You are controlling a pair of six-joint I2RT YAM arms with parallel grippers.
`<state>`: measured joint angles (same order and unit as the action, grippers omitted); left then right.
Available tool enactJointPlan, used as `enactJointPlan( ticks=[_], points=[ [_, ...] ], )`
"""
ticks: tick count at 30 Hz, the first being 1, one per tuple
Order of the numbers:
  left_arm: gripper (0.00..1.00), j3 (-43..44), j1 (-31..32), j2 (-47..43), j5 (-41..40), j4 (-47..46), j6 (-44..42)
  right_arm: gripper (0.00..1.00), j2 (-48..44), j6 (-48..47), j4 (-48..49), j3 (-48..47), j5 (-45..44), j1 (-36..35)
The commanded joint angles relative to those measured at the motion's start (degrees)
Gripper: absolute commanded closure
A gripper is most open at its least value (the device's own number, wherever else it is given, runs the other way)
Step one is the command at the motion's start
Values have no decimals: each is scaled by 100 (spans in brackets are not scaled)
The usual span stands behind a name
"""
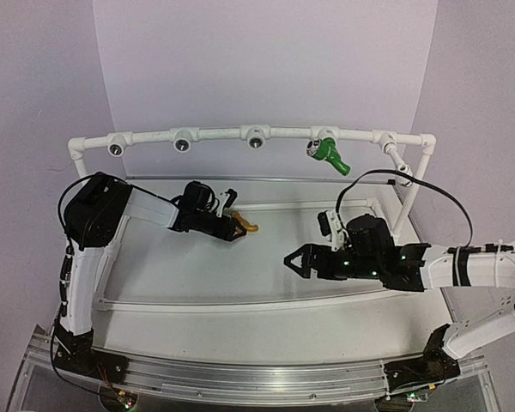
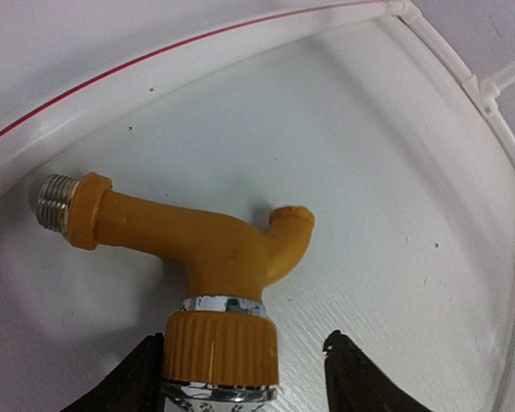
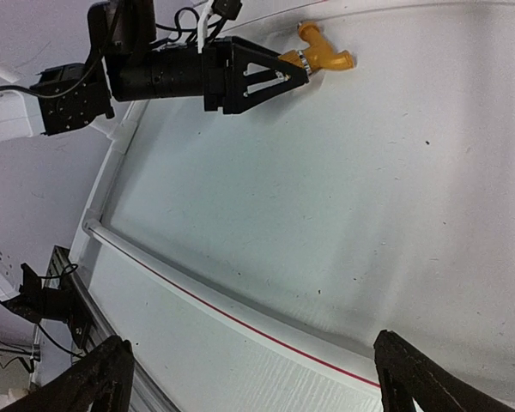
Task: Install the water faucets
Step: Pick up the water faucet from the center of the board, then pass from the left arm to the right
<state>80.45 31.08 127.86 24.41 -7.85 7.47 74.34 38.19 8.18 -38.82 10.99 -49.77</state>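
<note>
The yellow-orange water faucet (image 1: 248, 227) (image 2: 215, 257) (image 3: 324, 58) lies on the white tray, its threaded metal end pointing left in the left wrist view. My left gripper (image 1: 237, 227) (image 2: 243, 345) is open around the faucet's ribbed knob. Its left finger is against the knob, and the right finger (image 2: 352, 378) stands clear of it. The green water faucet (image 1: 330, 154) hangs from the white pipe frame (image 1: 223, 133) at the back right. My right gripper (image 1: 293, 260) (image 3: 253, 343) is wide open over the tray's middle, holding nothing.
Three dark round sockets (image 1: 182, 143) sit bare along the pipe frame's top bar, left of the green faucet. The tray's raised rim (image 1: 240, 302) with a red line runs along the front. A black cable (image 1: 429, 184) loops over the right arm.
</note>
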Motion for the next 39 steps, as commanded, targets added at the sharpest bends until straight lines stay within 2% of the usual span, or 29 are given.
enactJointPlan(
  ticks=[1, 8, 15, 19, 25, 29, 31, 34, 39],
  points=[
    [48, 203, 5, 28, 139, 82, -137, 2, -263, -90, 43, 51, -104, 35],
    [79, 15, 101, -227, 54, 81, -55, 2, -431, -427, 104, 69, 259, 28],
    [97, -677, 299, -924, -44, -126, 204, 2, -366, -267, 105, -142, 292, -158],
    [99, -1508, 581, -1804, -259, -577, 473, 2, -273, 170, 180, -271, 116, -374],
    [100, -2811, 1310, -3470, -898, -1415, 914, 2, -225, 1629, 735, -327, -253, -519],
    [100, -3213, 2029, -4334, -1598, -1654, 945, 4, -192, 2468, 1674, -64, -465, -607],
    [100, -3380, 2422, -4621, -1943, -1736, 898, 4, -176, 2388, 2293, 6, -636, -736],
    [100, -3573, 2913, -5010, -2419, -1856, 853, 6, -118, 2131, 2515, -106, -898, -982],
    [100, -3743, 3505, -5272, -3093, -2046, 804, 17, 100, 2143, 3348, -5, -1098, -1226]
  ],
)
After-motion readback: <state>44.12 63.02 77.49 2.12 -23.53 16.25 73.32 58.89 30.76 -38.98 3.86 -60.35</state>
